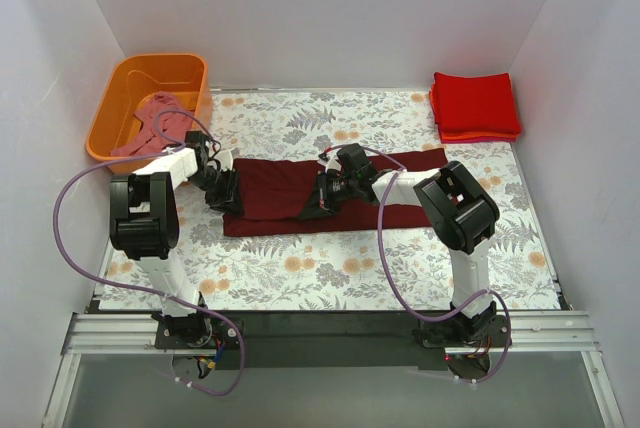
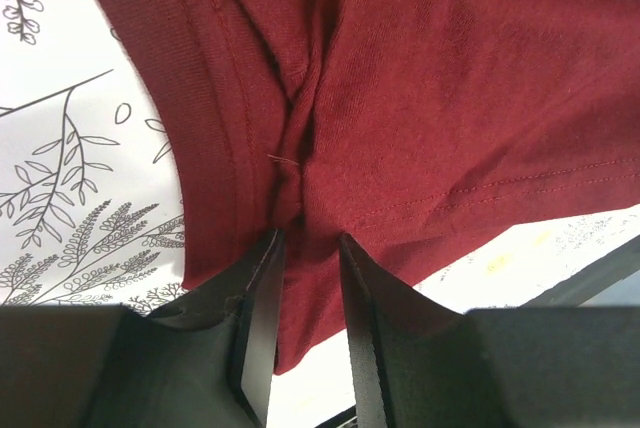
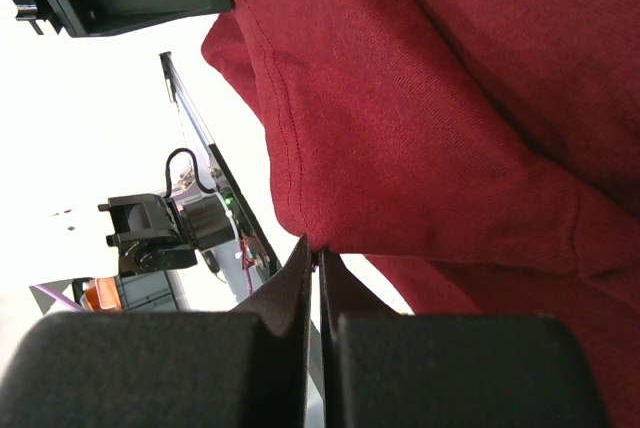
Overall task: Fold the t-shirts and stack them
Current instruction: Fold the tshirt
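Mid-fold, the maroon t-shirt point(image 1: 280, 188) lies at centre, the right gripper point(image 3: 315, 258) clamped on its hem, the left gripper point(image 2: 305, 248) at 9 o'clock straddling a ridge, grip unclear; next likely calls for carrying the edge over evenly.

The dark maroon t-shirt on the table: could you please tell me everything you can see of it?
The dark maroon t-shirt is soft, matte knit cloth with stitched hems, folded into a long band that lies crosswise on the floral table. At its left end a bunched ridge of cloth runs into the left gripper. Near its middle the right gripper is shut on a stitched edge.
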`<state>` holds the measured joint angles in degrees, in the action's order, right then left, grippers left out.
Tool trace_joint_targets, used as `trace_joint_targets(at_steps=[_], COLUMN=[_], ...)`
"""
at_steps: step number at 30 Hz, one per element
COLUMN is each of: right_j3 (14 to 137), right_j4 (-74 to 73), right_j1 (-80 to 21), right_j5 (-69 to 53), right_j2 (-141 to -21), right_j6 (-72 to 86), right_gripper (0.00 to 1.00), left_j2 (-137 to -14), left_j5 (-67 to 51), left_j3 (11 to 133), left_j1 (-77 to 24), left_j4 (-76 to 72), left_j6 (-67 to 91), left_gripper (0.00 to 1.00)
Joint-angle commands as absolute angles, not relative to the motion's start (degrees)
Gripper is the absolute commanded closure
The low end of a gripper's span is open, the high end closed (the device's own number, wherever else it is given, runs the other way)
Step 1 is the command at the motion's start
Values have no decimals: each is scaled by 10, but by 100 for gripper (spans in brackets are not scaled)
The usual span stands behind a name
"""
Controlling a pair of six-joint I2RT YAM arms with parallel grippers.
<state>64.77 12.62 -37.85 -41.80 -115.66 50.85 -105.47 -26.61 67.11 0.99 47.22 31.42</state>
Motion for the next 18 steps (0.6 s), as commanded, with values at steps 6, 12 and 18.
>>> trace_joint_targets(at_steps=[6,12,18], right_j3=[653,654,663], right_j4=[149,151,151], right_j1=[-378,-378,-375], right_j5=[-426,-428,-432], right_j2=[-1162,-1161,-1161], right_j6=[509,510,509], right_gripper=[99,99,99], left_j2=[-1038,-1032,-1032], left_j5=[-280,-281,-281], left_j3=[683,690,735], left_j1=[8,8,8], left_j4=[468,468,488], left_j6=[316,316,314], left_gripper=[77,97,100])
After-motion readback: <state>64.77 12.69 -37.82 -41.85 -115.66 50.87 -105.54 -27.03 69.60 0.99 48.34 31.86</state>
